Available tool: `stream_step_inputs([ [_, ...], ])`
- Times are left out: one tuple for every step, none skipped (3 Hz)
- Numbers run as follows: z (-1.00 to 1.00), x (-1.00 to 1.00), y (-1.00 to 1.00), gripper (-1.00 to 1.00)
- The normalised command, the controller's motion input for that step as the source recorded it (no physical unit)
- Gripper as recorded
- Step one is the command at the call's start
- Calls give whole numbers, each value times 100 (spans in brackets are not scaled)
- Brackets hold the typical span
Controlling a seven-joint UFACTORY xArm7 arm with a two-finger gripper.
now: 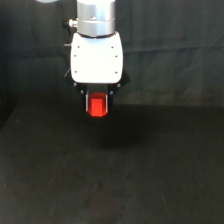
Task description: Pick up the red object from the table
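Note:
The red object (97, 105), a small bright red-orange block, hangs between the dark fingers of my gripper (97, 107) near the middle of the exterior view. It is lifted clear above the black table (115, 175), with a faint shadow below it. My gripper is shut on the block. Above it sits the white gripper body (96, 57), wider than the block, under a silver wrist. The fingers hide the block's sides.
A dark wrinkled cloth backdrop (175, 50) hangs behind the table. The table's far edge runs across the view at about the block's height.

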Motion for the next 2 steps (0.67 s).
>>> stream_step_inputs([
  [70, 2, -11, -100],
  [75, -17, 0, -100],
])
